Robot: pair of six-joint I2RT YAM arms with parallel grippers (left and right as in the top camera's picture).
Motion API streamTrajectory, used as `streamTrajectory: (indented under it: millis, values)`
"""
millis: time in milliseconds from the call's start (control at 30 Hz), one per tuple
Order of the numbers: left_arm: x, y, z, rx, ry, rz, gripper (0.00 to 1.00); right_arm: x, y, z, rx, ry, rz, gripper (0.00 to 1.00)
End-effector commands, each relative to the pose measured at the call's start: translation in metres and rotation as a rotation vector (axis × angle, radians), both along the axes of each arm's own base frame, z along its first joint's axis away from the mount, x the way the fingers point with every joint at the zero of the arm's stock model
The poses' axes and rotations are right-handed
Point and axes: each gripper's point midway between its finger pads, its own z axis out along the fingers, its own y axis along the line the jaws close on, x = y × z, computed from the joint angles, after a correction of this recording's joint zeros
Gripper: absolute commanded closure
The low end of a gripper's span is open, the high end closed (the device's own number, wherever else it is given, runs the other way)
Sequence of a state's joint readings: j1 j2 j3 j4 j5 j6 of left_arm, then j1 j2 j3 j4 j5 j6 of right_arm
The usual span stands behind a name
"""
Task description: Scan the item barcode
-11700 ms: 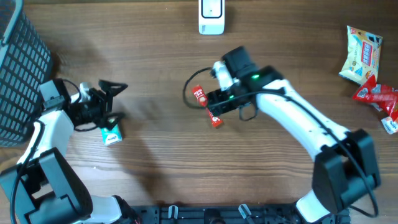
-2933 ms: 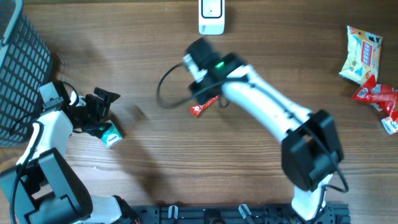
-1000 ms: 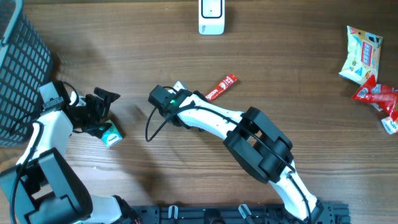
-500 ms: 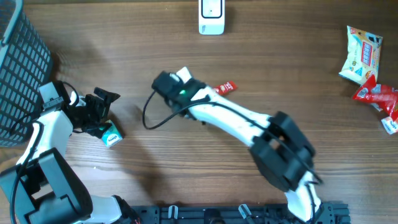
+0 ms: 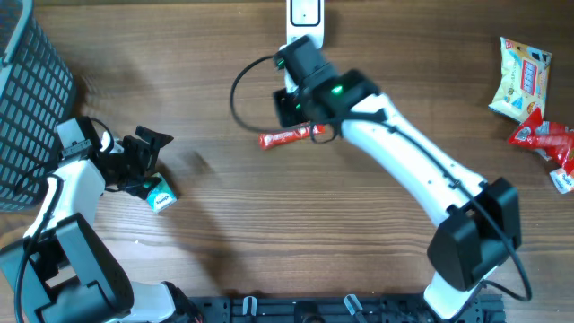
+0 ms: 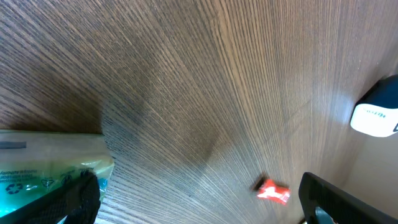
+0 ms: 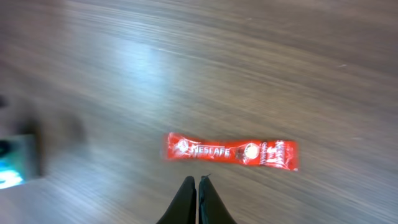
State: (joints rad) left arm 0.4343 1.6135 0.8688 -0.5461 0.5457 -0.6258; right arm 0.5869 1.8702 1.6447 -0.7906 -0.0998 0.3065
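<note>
A red Nescafe sachet (image 5: 291,136) (image 7: 230,152) lies flat on the wooden table, a short way in front of the white scanner (image 5: 305,18) at the far edge. My right gripper (image 5: 303,117) (image 7: 199,182) hovers just short of the sachet, jaws shut with nothing between them. In the left wrist view the sachet (image 6: 272,191) is small and far off, with the scanner (image 6: 376,117) at the right edge. My left gripper (image 5: 149,163) (image 6: 199,208) stands open at the left. One of its fingers (image 6: 74,199) rests by a teal and cream packet (image 5: 161,192) (image 6: 50,165).
A black mesh basket (image 5: 27,99) stands at the far left behind my left arm. Snack packets (image 5: 520,81) (image 5: 543,139) lie at the far right edge. The right arm's black cable (image 5: 247,90) loops above the table left of the scanner.
My right arm has swung up and forward toward the scanner. The red sachet has shifted left and now lies level below the gripper. The left arm has moved a little.
</note>
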Motion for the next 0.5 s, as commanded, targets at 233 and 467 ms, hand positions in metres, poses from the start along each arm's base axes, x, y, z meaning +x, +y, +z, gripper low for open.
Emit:
streamTrajectory:
  millis: [233,467]
  values:
    - [0.001,0.005,0.002,0.029,-0.012,-0.007,0.00,0.009,-0.042,0.014,0.143,0.070,0.117,0.73]
    - [0.001,0.005,0.002,0.029,-0.012,-0.007,0.00,0.011,-0.042,-0.026,0.178,0.175,-0.069,0.04]
